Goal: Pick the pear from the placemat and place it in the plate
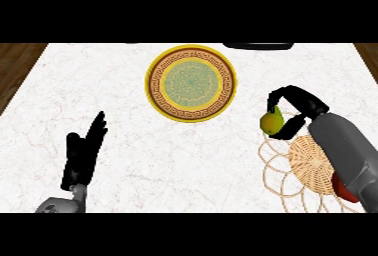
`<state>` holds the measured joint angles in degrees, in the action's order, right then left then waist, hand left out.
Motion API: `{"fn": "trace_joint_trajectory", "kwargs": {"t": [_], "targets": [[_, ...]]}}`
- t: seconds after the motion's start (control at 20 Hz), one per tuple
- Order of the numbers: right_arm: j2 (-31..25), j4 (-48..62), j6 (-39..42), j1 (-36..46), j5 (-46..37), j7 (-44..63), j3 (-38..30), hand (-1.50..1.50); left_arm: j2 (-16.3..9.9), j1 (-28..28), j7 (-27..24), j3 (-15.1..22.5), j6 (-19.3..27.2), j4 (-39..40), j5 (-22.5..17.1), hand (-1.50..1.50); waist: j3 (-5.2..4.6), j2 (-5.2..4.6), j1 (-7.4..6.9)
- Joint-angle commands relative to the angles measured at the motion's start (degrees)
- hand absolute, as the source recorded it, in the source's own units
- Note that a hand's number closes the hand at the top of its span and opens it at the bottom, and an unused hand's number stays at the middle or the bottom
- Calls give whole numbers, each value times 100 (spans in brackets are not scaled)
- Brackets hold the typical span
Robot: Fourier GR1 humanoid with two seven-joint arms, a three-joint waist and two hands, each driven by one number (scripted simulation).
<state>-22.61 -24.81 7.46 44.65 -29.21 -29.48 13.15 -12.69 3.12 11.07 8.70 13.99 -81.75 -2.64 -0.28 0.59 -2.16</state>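
A yellow-green pear (272, 121) hangs just above the upper left rim of the woven placemat (306, 162) at the right. My right hand (299, 107) is curled round the pear, fingers over its top and thumb under it. The plate (191, 84), yellow-rimmed with a brown patterned band and a green centre, lies on the counter up and to the left of the pear, with nothing on it. My left hand (83, 150) rests open at the lower left, fingers straight and pointing up.
A red object (344, 188) lies on the placemat, mostly hidden under my right forearm. A dark object (258, 46) shows at the counter's far edge, top right. Wooden floor shows beyond the white marble counter's left and right edges.
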Motion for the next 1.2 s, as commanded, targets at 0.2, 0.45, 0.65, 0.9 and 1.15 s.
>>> {"fn": "trace_joint_trajectory", "kwargs": {"t": [0.2,0.45,0.65,0.9,1.15], "targets": [[2208,-883,-1679,1530,-779,2406,909,150,90,221,51,140,-61,95,65,0,-3,22,-346],[2245,-1674,-2704,2015,-480,3947,1331,150,162,439,191,199,-85,140,90,0,17,-24,-328],[2255,-2091,-3406,2174,-614,5327,1937,150,142,325,82,81,19,250,138,0,18,-38,-114],[2259,-1689,-3590,2709,-434,6270,2149,150,83,25,-31,4,-34,65,113,0,21,-90,-66],[2260,-1290,-3844,2734,-214,6324,2317,150,134,149,204,-61,29,-102,149,0,24,-93,1]]}}
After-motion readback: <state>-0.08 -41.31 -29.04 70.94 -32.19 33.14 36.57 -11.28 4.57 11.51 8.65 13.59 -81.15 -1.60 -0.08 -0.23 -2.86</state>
